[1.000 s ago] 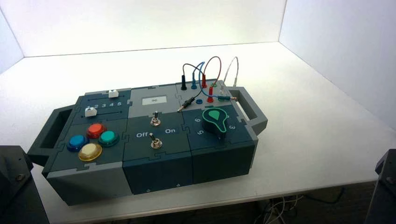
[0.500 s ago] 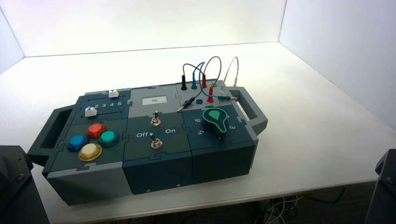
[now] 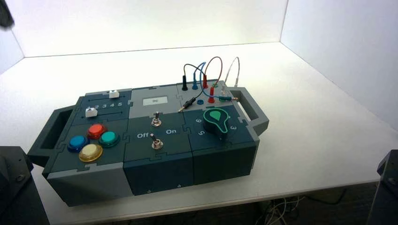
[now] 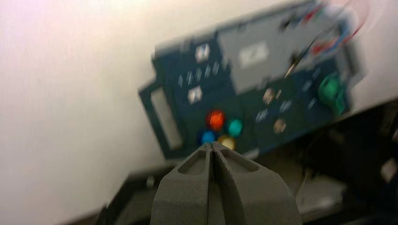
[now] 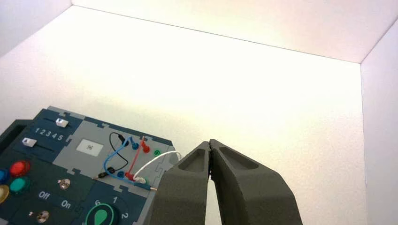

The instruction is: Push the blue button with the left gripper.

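Brought into the high view's upper left: left gripper (image 3: 5, 17), fingers pressed together; blue domed button (image 3: 78, 143), lower left, left unpushed; right gripper (image 5: 210, 143), likewise closed, parked out of frame.

Red button (image 3: 96, 131) — green-marked knob (image 3: 216, 122) — two toggle switches (image 3: 156, 142)

Box (image 3: 159, 174) on table (image 3: 319, 140). Left column: sliders (image 3: 91, 112) behind button cluster (image 3: 97, 131); middle: display (image 3: 155, 100) behind switches (image 3: 156, 144); right: wires (image 3: 184, 83) behind knob (image 3: 216, 123). Handles (image 3: 258, 115) at left and right ends.
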Action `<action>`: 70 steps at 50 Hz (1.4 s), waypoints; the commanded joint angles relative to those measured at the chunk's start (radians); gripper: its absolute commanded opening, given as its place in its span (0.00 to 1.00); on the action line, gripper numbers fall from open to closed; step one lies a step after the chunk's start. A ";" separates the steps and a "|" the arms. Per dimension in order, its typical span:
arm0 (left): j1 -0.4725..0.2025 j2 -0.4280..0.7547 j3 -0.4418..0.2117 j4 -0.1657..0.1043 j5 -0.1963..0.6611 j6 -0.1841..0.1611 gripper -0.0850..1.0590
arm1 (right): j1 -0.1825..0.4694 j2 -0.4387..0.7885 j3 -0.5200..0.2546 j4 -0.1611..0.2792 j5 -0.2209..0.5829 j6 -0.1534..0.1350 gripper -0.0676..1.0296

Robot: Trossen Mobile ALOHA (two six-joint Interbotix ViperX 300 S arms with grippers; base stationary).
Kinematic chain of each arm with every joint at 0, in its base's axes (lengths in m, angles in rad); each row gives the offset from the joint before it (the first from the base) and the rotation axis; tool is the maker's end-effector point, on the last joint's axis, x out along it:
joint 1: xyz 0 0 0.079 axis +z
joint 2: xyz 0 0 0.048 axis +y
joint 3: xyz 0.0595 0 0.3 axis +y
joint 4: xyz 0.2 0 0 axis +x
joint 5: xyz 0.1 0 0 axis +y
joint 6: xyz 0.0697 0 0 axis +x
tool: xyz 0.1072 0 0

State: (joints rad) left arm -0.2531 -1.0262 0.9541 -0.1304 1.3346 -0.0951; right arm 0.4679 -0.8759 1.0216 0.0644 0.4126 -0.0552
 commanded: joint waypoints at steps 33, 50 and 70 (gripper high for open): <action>0.003 0.353 -0.026 0.037 -0.032 0.098 0.05 | 0.000 -0.020 -0.040 0.003 -0.002 0.002 0.04; 0.003 0.497 -0.081 0.048 -0.048 0.100 0.05 | 0.000 -0.029 -0.043 0.003 -0.002 0.000 0.04; 0.003 0.701 -0.107 0.044 -0.048 0.100 0.05 | 0.000 -0.029 -0.046 0.003 -0.002 0.000 0.04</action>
State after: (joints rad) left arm -0.2516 -0.3405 0.8728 -0.0859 1.2931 0.0015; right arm 0.4679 -0.9081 1.0109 0.0644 0.4157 -0.0552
